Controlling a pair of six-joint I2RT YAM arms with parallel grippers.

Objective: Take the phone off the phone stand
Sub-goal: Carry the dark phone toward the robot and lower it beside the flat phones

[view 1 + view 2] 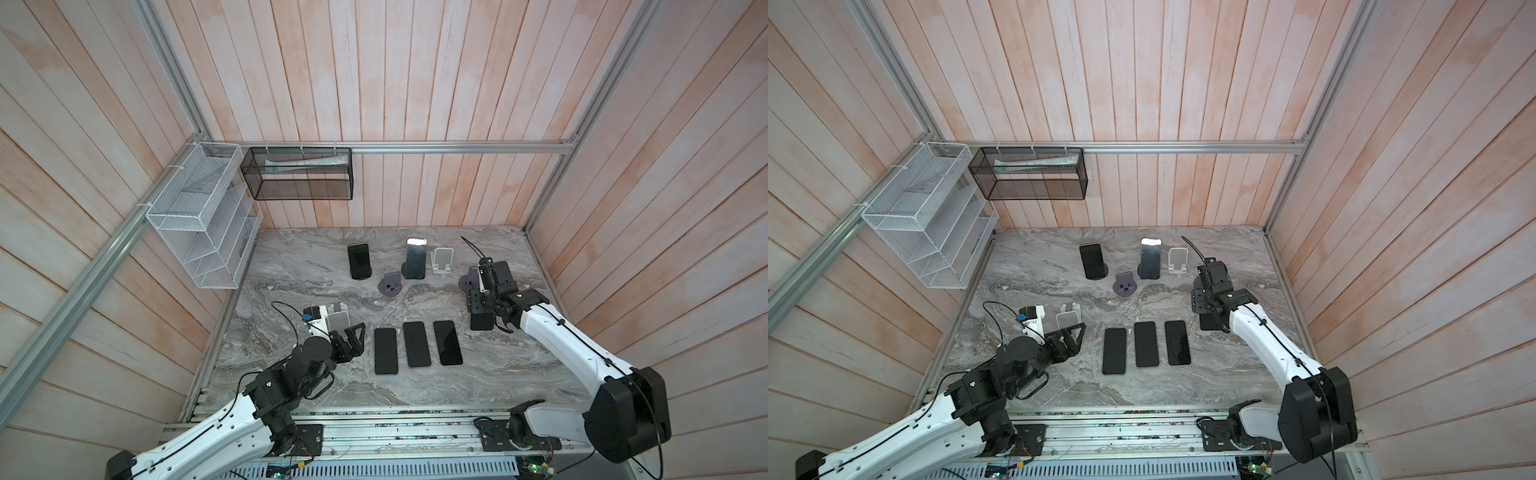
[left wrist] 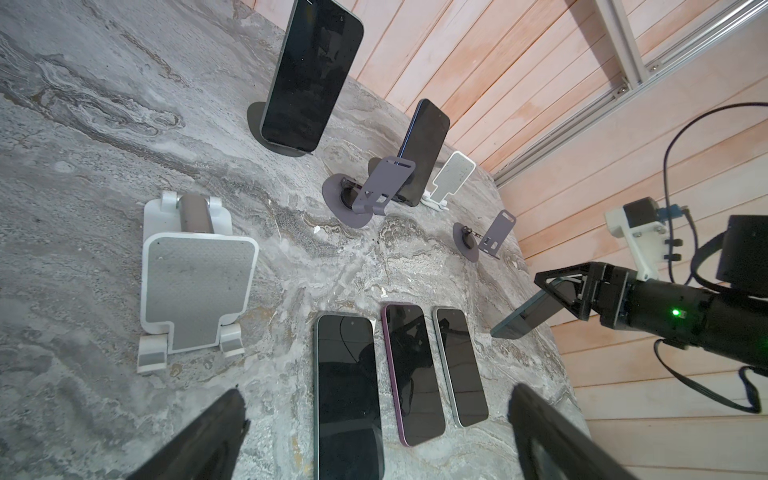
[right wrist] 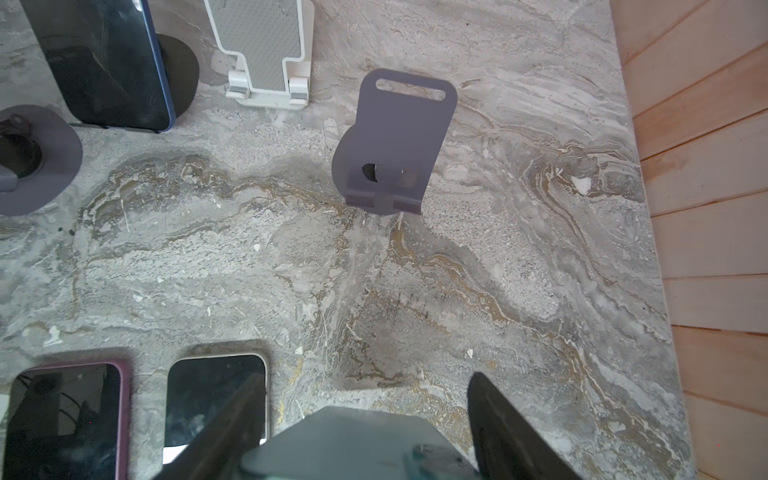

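Observation:
My right gripper is shut on the phone, a dark teal-edged slab held across its width. The left wrist view shows this phone tilted, its low end close to the marble table; whether it touches I cannot tell. In both top views the phone hangs under the right gripper at the right side. The purple phone stand just beyond it stands empty. My left gripper is open and holds nothing, beside an empty white stand.
Three phones lie flat in a row mid-table. At the back, a black phone and a second phone lean on stands. An empty purple stand and an empty white stand sit nearby.

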